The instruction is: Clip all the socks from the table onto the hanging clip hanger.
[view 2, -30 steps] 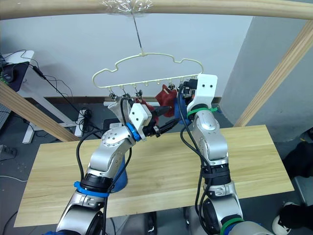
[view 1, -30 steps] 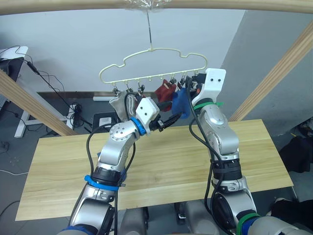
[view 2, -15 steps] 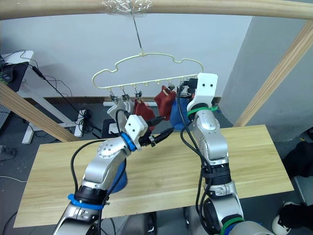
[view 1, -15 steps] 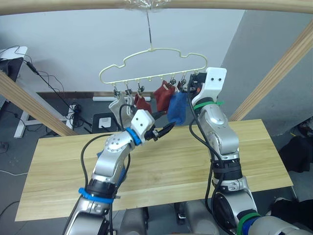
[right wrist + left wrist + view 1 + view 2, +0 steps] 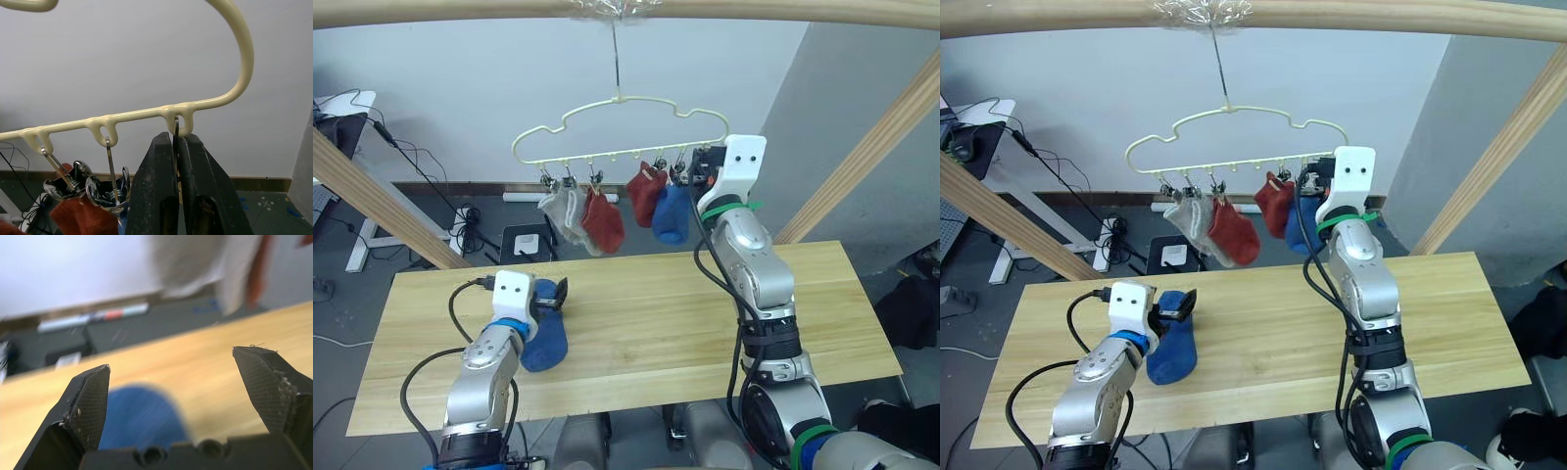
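Observation:
The pale clip hanger (image 5: 619,125) hangs from the top pole. Clipped to it are two light grey socks (image 5: 563,208), two rust-red socks (image 5: 604,221) and one blue sock (image 5: 672,213). Another blue sock (image 5: 545,337) lies on the table (image 5: 656,313) at the left. My left gripper (image 5: 555,296) is low over this sock's far end, open, with the blue sock (image 5: 142,423) showing between its fingers (image 5: 90,396). My right gripper (image 5: 177,147) is up at the hanger's right end, shut on the wire of the end clip (image 5: 176,128).
A wooden frame surrounds the table: a top pole (image 5: 724,8) and slanted poles at left (image 5: 372,201) and right (image 5: 871,147). Behind the table on the floor lie cables and a power strip (image 5: 460,220).
My left arm has dropped from the hanger down to the table's left side, over the blue sock. The clipped socks now hang free. The right arm has stayed at the end clip.

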`<state>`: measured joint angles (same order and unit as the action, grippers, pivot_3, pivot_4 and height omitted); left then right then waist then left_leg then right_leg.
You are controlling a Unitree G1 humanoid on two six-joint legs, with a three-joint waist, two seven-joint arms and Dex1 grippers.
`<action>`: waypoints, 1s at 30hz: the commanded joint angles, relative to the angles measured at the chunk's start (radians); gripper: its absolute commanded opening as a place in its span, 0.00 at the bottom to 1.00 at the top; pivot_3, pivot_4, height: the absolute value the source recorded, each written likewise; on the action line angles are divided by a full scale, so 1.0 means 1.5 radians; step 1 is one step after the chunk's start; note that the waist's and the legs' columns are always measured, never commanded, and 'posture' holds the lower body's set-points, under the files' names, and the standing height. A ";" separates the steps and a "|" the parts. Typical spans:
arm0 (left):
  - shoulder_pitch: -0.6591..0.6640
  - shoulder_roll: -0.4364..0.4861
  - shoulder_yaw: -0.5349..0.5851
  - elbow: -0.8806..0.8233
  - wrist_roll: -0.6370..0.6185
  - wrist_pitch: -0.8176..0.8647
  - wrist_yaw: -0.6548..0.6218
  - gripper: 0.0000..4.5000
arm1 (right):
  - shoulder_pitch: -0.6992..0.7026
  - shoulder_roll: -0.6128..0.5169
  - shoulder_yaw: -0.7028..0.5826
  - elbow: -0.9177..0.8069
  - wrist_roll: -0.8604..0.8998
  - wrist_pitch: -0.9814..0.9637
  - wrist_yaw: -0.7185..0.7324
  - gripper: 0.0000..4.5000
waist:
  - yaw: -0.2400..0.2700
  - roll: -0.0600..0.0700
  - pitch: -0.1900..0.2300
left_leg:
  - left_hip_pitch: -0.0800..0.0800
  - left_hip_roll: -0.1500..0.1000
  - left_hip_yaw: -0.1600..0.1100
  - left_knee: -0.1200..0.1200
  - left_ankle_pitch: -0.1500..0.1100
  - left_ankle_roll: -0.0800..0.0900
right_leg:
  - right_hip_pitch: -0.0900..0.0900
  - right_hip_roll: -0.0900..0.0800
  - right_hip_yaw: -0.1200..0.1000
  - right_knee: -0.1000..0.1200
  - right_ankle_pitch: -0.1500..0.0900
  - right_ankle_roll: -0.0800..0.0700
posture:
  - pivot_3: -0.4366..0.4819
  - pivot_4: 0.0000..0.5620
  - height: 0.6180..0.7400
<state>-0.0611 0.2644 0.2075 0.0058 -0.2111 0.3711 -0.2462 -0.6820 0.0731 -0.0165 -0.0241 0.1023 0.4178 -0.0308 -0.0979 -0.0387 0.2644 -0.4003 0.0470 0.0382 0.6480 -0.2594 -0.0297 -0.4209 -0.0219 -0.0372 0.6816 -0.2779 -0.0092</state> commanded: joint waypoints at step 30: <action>-0.122 -0.036 -0.240 -0.052 -0.019 -0.053 -0.239 0.02 | -0.011 0.000 -0.007 -0.028 0.008 0.013 0.004 0.00 | 0.006 0.000 0.000 | 0.000 0.000 0.001 0.000 0.000 0.000 | 0.000 0.000 0.000 -0.001 0.000 0.000 | 0.24 0.48 1.00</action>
<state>-0.2249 0.2239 -0.1150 -0.0359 -0.2214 0.3055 -0.5618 -0.6821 0.0736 -0.0203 -0.0241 0.1028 0.4402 -0.0239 -0.0890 -0.0387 0.2644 -0.4009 0.0465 0.0395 0.6473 -0.2594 -0.0298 -0.4209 -0.0225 -0.0364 0.6805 -0.2778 -0.0094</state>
